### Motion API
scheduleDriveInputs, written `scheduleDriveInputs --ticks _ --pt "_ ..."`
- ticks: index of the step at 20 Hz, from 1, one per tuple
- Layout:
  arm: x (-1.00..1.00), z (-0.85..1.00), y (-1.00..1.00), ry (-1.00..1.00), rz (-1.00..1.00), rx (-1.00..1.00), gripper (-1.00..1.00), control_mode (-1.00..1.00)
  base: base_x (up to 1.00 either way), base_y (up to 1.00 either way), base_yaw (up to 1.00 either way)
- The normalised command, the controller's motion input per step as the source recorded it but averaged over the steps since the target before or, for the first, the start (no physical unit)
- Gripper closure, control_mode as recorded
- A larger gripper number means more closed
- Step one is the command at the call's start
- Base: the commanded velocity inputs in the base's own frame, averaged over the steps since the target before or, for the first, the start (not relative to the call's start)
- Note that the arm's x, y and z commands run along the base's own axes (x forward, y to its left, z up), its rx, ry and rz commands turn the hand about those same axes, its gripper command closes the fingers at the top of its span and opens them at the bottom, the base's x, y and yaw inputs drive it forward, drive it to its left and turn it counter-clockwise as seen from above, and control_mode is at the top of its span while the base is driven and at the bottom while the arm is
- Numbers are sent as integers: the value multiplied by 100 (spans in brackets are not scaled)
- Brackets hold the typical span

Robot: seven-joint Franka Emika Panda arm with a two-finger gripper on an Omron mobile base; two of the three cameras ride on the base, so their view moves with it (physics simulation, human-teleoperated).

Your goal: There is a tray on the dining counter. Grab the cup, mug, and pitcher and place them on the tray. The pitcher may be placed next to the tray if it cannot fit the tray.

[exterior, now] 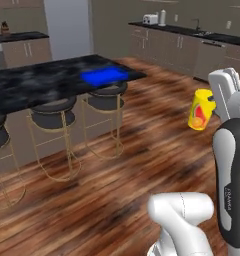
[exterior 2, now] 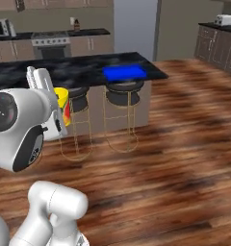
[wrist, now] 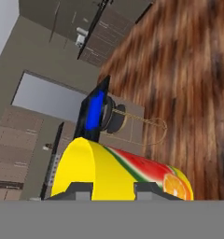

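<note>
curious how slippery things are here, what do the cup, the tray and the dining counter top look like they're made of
The cup: smooth yellow body with a printed fruit picture, probably plastic or glazed ceramic; the render leaves it open.
The tray: flat, uniformly bright blue with no grain, likely plastic.
The dining counter top: black with cloudy white veins, like polished marble.

- From the left base camera, the arm covers the right edge of the cup (exterior: pixel 199 110), and the tool's (exterior: pixel 212 102) fingers can be made out against it.
- From the right base camera, the arm hides most of the cup (exterior 2: pixel 63 103); a yellow and red sliver shows.
- From the hand camera, the cup's (wrist: pixel 114 170) lower part is cut off at the bottom.
- The table (exterior: pixel 37 82) is a narrow dark strip above the cup.
- The tray (wrist: pixel 94 111) is a thin blue strip, edge-on.
</note>
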Motion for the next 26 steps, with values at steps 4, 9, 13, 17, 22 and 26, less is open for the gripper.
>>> scheduleDriveInputs --ticks 4,9,13,17,22,26 --pt "0 0 0 0 0 0 100 100 31 -100 38" --pt "0 0 0 0 0 0 100 100 35 -100 37" --pt "0 0 0 0 0 0 100 100 48 -100 33" --pt "0 0 0 0 0 0 100 100 61 -89 28" --pt "0 0 0 0 0 0 100 100 71 -15 12" --pt "0 0 0 0 0 0 100 100 81 6 0"
